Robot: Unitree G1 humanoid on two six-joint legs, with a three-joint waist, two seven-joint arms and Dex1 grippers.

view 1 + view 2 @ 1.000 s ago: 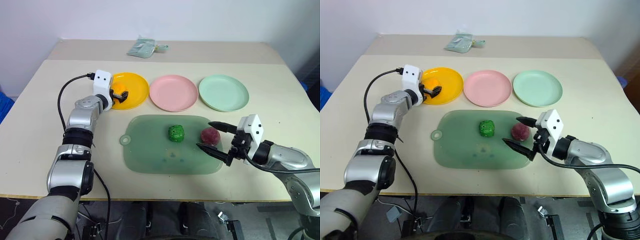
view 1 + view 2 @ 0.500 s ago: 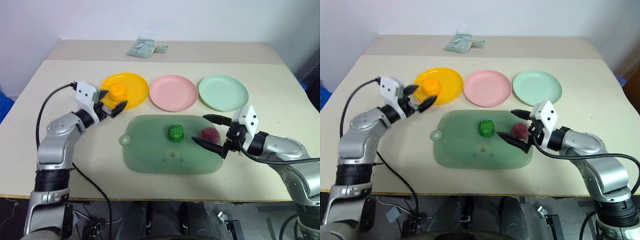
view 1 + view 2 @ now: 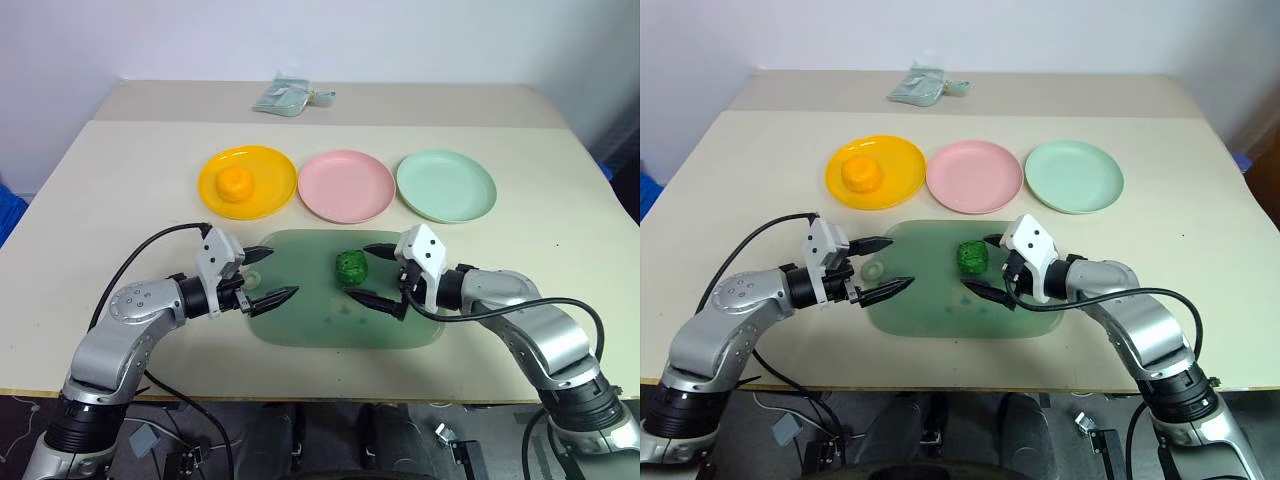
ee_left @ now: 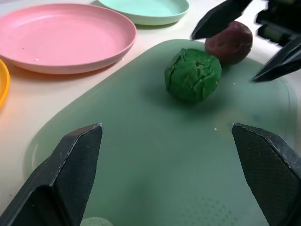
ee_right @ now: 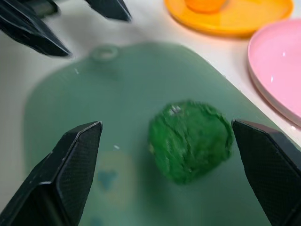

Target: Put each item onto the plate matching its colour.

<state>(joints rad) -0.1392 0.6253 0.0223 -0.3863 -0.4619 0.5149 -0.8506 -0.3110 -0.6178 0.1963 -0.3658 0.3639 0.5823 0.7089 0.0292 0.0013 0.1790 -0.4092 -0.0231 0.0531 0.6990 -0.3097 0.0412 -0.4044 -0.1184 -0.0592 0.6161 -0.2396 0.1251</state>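
1. There are three round plates beyond the green tray (image 3: 300,320): one yellow plate (image 3: 270,195), one pink plate (image 3: 347,186) and one mint green plate (image 3: 446,185).
2. There are three small lumps. The orange lump (image 3: 235,183) lies on the yellow plate. The green lump (image 3: 351,267) and the maroon lump (image 4: 228,42) lie on the tray, close beside each other.
3. The right gripper (image 3: 377,274) is over the tray with its fingers spread wide; the green lump lies just in front of it, between the fingertips, not touched.
4. The left gripper (image 3: 268,275) is at the tray's tab end, fingers spread and empty, the green lump well apart from it.
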